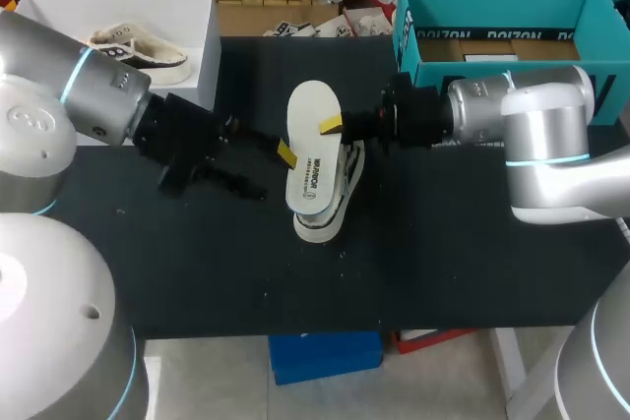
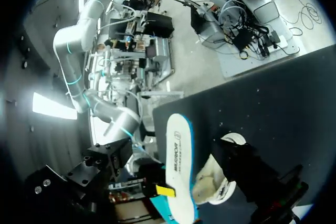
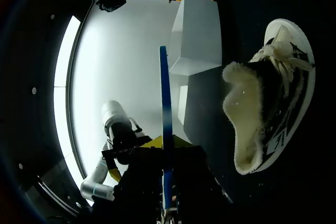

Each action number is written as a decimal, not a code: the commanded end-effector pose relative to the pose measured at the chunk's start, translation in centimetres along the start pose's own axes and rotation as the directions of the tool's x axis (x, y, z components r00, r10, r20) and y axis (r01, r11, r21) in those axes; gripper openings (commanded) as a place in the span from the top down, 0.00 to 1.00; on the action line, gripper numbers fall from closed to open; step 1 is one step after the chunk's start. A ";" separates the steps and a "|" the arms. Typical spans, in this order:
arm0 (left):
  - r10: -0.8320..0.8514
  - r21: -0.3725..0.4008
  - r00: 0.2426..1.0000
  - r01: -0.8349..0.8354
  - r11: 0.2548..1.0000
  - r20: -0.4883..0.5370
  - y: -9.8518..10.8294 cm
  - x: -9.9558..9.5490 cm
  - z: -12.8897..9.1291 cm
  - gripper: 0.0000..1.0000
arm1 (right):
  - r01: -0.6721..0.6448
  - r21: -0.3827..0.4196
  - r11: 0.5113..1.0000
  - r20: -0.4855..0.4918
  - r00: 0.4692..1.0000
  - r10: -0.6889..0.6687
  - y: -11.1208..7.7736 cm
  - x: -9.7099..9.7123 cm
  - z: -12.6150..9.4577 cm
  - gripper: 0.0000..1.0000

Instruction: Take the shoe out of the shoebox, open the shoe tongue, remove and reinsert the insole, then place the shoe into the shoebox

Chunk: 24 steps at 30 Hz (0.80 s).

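A white insole (image 1: 313, 140) with a blue underside hangs tilted over a cream and black shoe (image 1: 330, 202) lying at the table's middle. My right gripper (image 1: 333, 127) is shut on the insole's right edge. In the right wrist view the insole (image 3: 165, 119) stands edge-on between that gripper's (image 3: 166, 148) fingers, with the fleece-lined shoe (image 3: 268, 103) beside it. My left gripper (image 1: 274, 174) is open to the left of the insole, one yellow tip at the insole's edge. In the left wrist view the insole (image 2: 178, 166) stands ahead of the shoe (image 2: 218, 182), with nothing between the dark fingers (image 2: 247, 166).
A white shoebox (image 1: 202, 56) at the back left holds another shoe (image 1: 138, 51). A teal shoebox (image 1: 409, 17) stands open at the back right, behind my right arm. Bare black tabletop (image 1: 197, 263) lies in front of the shoe.
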<state>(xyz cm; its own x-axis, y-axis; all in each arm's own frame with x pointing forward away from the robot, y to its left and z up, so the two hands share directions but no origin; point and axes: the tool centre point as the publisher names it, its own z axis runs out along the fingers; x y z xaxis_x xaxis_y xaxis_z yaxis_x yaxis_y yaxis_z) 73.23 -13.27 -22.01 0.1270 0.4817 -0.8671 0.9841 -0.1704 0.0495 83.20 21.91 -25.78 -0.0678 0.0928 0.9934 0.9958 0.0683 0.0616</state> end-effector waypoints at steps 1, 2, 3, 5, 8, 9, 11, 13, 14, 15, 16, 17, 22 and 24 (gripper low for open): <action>0.100 0.093 0.536 -0.040 0.995 -0.838 -0.5 -1.8 -0.6 0.00 | -0.001 0.000 1.000 0.003 1.000 0.001 0.0 0.0 0.1 1.00; 0.102 0.090 0.498 -0.048 0.995 -0.861 -0.3 -1.9 -0.5 0.00 | -0.001 0.000 1.000 0.003 1.000 0.001 0.0 0.0 0.1 1.00; 0.097 0.076 0.455 -0.065 0.995 -0.885 -0.3 -2.2 -0.4 0.00 | -0.001 0.000 1.000 0.003 1.000 0.001 0.0 0.0 0.1 1.00; 0.090 0.061 0.415 -0.083 0.995 -0.905 -0.1 -2.5 -0.4 0.00 | -0.001 0.000 1.000 0.003 1.000 0.001 0.0 0.0 0.1 1.00; 0.090 0.061 0.415 -0.083 0.995 -0.905 -0.1 -2.5 -0.4 0.00 | -0.001 0.000 1.000 0.003 1.000 0.001 0.0 0.0 0.1 1.00; 0.090 0.061 0.415 -0.083 0.995 -0.905 -0.1 -2.5 -0.4 0.00 | -0.001 0.000 1.000 0.003 1.000 0.001 0.0 0.0 0.1 1.00; 0.090 0.061 0.415 -0.083 0.995 -0.905 -0.1 -2.5 -0.4 0.00 | -0.001 0.000 1.000 0.003 1.000 0.001 0.0 0.0 0.1 1.00; 0.090 0.061 0.415 -0.083 0.995 -0.905 -0.1 -2.5 -0.4 0.00 | -0.001 0.000 1.000 0.003 1.000 0.001 0.0 0.0 0.1 1.00; 0.090 0.061 0.415 -0.083 0.995 -0.905 -0.1 -2.5 -0.4 0.00 | -0.001 0.000 1.000 0.003 1.000 0.001 0.0 0.0 0.1 1.00; 0.090 0.061 0.415 -0.083 0.995 -0.905 -0.1 -2.5 -0.4 0.00 | -0.001 0.000 1.000 0.003 1.000 0.001 0.0 0.0 0.1 1.00; 0.090 0.061 0.415 -0.083 0.995 -0.905 -0.1 -2.5 -0.4 0.00 | -0.001 0.000 1.000 0.003 1.000 0.001 0.0 0.0 0.1 1.00; 0.090 0.061 0.415 -0.083 0.995 -0.905 -0.1 -2.5 -0.4 0.00 | -0.001 0.000 1.000 0.003 1.000 0.001 0.0 0.0 0.1 1.00; 0.088 0.048 0.394 -0.110 0.993 -0.915 0.4 -3.1 0.7 0.00 | -0.001 0.000 1.000 0.003 1.000 0.001 0.0 0.0 0.1 1.00; 0.083 0.041 0.397 -0.113 0.993 -0.914 0.7 -3.5 0.8 0.00 | -0.001 0.000 1.000 0.003 1.000 0.001 0.0 0.0 0.1 1.00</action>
<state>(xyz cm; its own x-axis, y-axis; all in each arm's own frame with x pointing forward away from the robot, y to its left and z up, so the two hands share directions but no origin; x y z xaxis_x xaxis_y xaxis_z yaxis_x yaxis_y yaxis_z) 72.91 -14.74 -19.49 0.2750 0.8671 -0.4153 0.9614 -0.2499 0.1149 83.22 21.93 -25.79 -0.0677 0.0926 0.9934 0.9957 0.0686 0.0615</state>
